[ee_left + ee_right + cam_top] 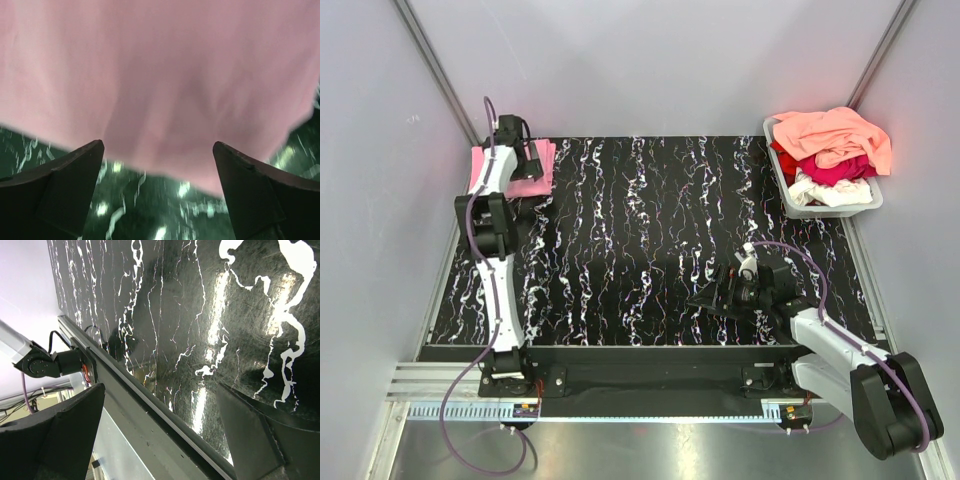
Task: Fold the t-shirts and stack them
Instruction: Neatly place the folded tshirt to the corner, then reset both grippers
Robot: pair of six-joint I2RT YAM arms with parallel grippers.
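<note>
A folded pink t-shirt (542,168) lies at the far left corner of the black marbled table (650,230). My left gripper (525,158) hangs over it, open and empty; the left wrist view shows pink cloth (160,75) just beyond the spread fingertips (85,155). A peach-orange t-shirt (835,135) lies on top of a crimson one (835,168) and a white one (830,190) in the grey tub (825,210) at the far right. My right gripper (712,297) is open and empty, low over the table's near right edge.
The table's near metal rail (150,420) runs under my right gripper in the right wrist view. Grey walls close in the left, back and right sides. The left arm's base (505,365) stands at the near left.
</note>
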